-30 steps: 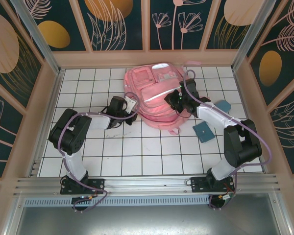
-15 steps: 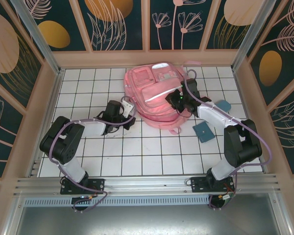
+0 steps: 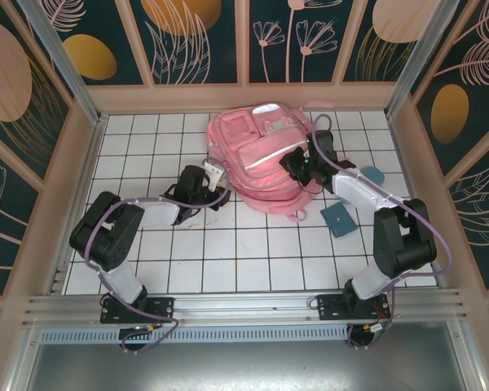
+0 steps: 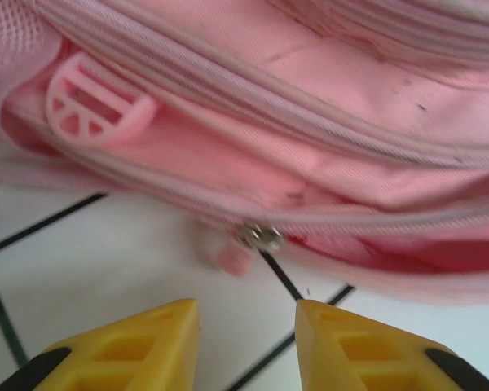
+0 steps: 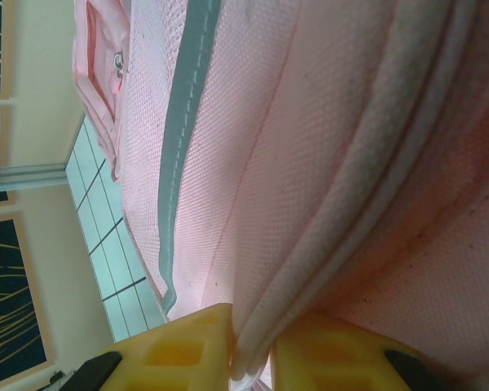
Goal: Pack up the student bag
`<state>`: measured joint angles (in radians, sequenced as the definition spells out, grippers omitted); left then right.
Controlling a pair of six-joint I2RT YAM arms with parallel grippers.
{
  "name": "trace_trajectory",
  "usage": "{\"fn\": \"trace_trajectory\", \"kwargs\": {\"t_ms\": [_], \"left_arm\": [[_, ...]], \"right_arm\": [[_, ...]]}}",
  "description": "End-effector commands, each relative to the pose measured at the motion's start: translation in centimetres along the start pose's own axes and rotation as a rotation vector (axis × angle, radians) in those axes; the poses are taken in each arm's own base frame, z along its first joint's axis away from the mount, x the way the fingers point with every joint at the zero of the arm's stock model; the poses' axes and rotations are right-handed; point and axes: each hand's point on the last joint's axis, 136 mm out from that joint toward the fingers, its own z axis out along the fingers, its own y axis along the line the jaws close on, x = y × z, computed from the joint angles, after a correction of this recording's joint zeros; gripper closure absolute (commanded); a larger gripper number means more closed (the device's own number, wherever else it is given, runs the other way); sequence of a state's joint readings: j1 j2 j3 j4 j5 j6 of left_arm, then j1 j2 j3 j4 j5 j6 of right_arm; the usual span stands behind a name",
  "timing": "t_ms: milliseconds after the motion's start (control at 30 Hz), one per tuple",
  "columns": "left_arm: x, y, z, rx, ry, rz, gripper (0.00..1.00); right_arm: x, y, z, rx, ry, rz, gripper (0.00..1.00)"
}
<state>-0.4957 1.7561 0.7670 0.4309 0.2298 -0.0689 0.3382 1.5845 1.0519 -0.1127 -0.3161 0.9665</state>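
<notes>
Student bag [image 3: 257, 155] — pink, lying flat at the far middle of the tiled desk [image 3: 228, 244]. Overhead view is showing a blue square [image 3: 340, 218] lying to its right. Left wrist view is showing a zip pull [image 4: 265, 237] on a gaping zip — contents impossible to tell. Left gripper [image 4: 246, 326] is standing parted and empty just short of the pull; right gripper [image 5: 251, 346] is pinching a seam of the bag.
</notes>
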Motion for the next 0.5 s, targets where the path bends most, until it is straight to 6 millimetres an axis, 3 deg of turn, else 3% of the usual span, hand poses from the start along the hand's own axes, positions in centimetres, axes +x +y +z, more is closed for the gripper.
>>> {"fn": "trace_trajectory", "kwargs": {"t_ms": [0,267,467], "left_arm": [[-1.4,-0.4,1.0,0.039,-0.042,0.039,0.62],[-0.9,-2.5,1.3,0.169,-0.076,0.116,0.6],[-0.1,-1.8,2.3,0.147,-0.049,0.12,0.61]], "right_arm": [[-2.2,2.9,-2.0,-0.083,-0.075,-0.05,0.82],[-2.4,2.7,-1.8,-0.087,-0.069,-0.043,0.82],[-2.5,2.8,-1.9,-0.09,-0.072,-0.044,0.82]]}}
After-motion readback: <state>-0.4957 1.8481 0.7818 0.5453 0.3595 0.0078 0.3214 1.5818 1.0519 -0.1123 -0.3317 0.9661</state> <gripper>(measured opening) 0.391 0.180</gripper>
